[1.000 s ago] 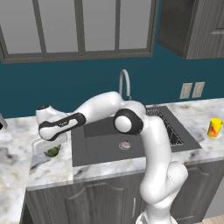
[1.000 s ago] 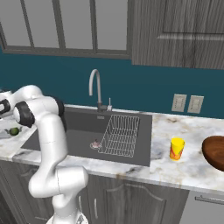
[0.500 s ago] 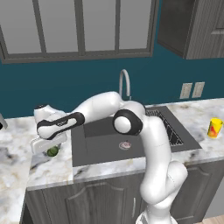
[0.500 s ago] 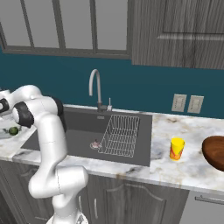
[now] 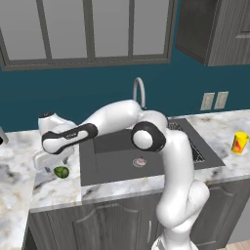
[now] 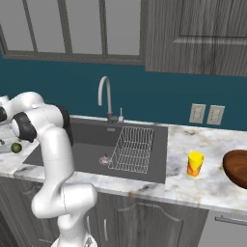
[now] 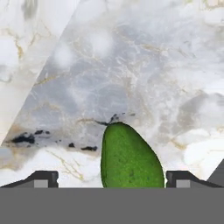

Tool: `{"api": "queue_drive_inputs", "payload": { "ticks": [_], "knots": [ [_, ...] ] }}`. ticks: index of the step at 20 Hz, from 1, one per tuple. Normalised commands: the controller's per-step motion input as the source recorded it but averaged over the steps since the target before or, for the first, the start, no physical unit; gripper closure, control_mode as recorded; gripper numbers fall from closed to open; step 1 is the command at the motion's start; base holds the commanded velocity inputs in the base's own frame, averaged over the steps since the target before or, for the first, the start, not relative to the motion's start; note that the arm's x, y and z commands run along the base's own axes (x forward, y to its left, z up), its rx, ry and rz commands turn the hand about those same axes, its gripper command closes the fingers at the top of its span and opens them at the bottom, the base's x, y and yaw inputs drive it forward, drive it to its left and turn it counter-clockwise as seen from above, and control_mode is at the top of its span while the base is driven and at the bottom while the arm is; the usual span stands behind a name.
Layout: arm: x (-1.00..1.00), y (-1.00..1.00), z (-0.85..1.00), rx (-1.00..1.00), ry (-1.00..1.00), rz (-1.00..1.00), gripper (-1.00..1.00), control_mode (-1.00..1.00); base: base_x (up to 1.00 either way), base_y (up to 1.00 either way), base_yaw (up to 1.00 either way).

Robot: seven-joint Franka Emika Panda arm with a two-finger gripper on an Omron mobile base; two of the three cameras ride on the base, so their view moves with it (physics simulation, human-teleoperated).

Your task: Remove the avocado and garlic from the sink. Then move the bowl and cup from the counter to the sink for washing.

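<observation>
Claw [image 7: 112,179] opened wider | avocado [image 7: 131,159] between fingertips, untouched

The avocado [image 7: 131,157] is bright green and smooth. The counter [image 7: 131,65] under it is white and grey marble with thin gold lines and a few black spots. The sink [image 6: 87,144] is dark grey, and its wire rack [image 6: 132,149] is pale silver. The garlic [image 6: 104,158] is pinkish white. The cup [image 6: 195,163] is yellow with a red mark. The bowl [image 6: 237,166] is reddish brown. The wall [image 6: 159,99] is deep teal blue.
</observation>
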Motion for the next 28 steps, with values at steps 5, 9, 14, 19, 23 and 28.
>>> {"api": "queue_drive_inputs", "payload": {
  "ticks": [5,9,14,19,23,28],
  "knots": [
    [-0.14,-0.03,0.40,0.11,-0.12,0.01,-1.00,-1.00,0.00,0.00,0.00],
    [-0.22,-0.22,0.40,0.12,-0.14,0.00,-1.00,-1.00,0.00,0.00,0.00],
    [-0.28,-0.39,0.28,0.12,-0.17,0.01,-1.00,-1.00,0.00,0.00,0.00],
    [-0.26,-0.43,0.19,0.05,-0.11,0.01,-1.00,-1.00,0.00,0.00,0.00],
    [-0.19,-0.44,0.21,0.01,-0.10,0.02,-1.00,-1.00,0.00,0.00,0.00],
    [-0.11,-0.44,0.24,0.03,-0.02,0.01,-1.00,-1.00,0.00,0.00,0.00]
  ]
}}
